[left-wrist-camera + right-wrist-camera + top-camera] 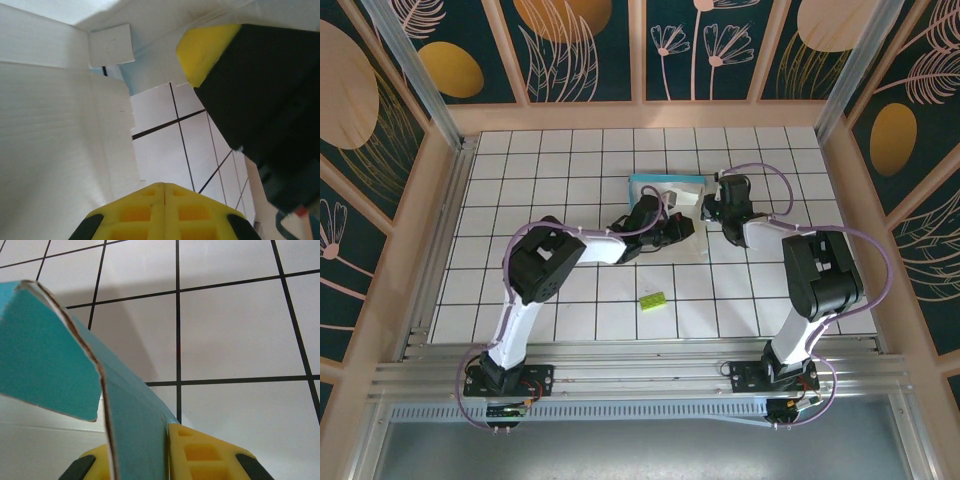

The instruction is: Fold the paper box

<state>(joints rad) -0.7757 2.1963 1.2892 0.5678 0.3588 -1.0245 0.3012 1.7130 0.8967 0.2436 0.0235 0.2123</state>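
Status: folding is in progress and, by appearance, well short of complete. The box (660, 186) lies on the table (520, 200) at far centre, between the two grippers. It is an open sheet with some panels raised, not a closed rectangular form. At least one crease is formed: the right wrist view shows a teal panel standing up with a flap bent off its top edge. The right gripper (137, 452) is clamped on that teal panel, which passes between its jaws. The left gripper (164, 192) is closed, jaws meeting with nothing visible between them, just beside a pale inner wall of the box. Remaining, as judged: raise the other walls, tuck the tabs, close the form. Not determinable: how many walls stand, since both arms cover much of the box from above, and whether the left gripper touches the card. The block (652, 299) lies well apart, toward the near edge.
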